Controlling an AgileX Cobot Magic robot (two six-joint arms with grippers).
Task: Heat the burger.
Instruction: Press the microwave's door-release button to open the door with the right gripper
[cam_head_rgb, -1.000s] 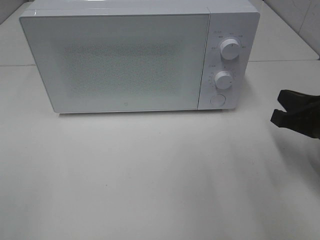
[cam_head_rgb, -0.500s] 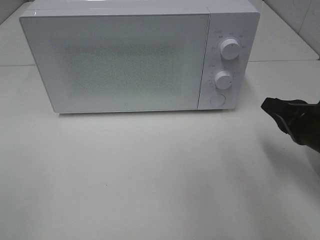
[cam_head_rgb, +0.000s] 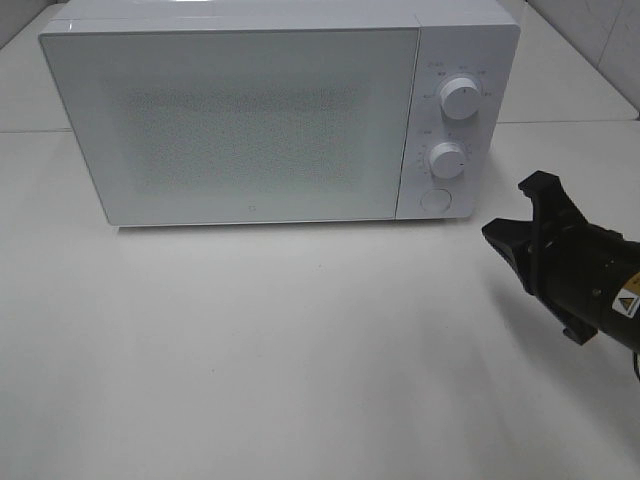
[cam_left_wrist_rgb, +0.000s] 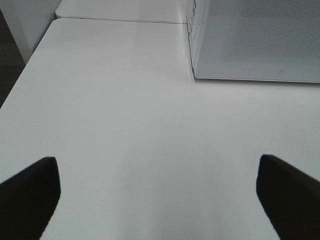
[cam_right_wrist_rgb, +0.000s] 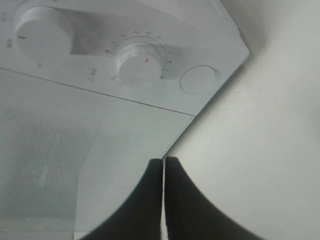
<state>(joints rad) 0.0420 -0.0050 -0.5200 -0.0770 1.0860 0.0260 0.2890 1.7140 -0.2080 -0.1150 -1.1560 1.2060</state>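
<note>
Zero idea where the burger is, can't tell from any view. Far side, the microwave (cam_head_rgb: 240, 120) sits shut. My right gripper (cam_right_wrist_rgb: 163, 167) is clenched on nothing near its right front corner; left gripper (cam_left_wrist_rgb: 157, 165) hangs spread wide, empty.

microwave door (cam_head_rgb: 235, 120): glossy smooth white, fine dotted mesh | knobs (cam_head_rgb: 460, 98): smooth white plastic | your table (cam_head_rgb: 300, 350): matt white, smooth | your right gripper (cam_right_wrist_rgb: 163, 165): matt black plastic
</note>
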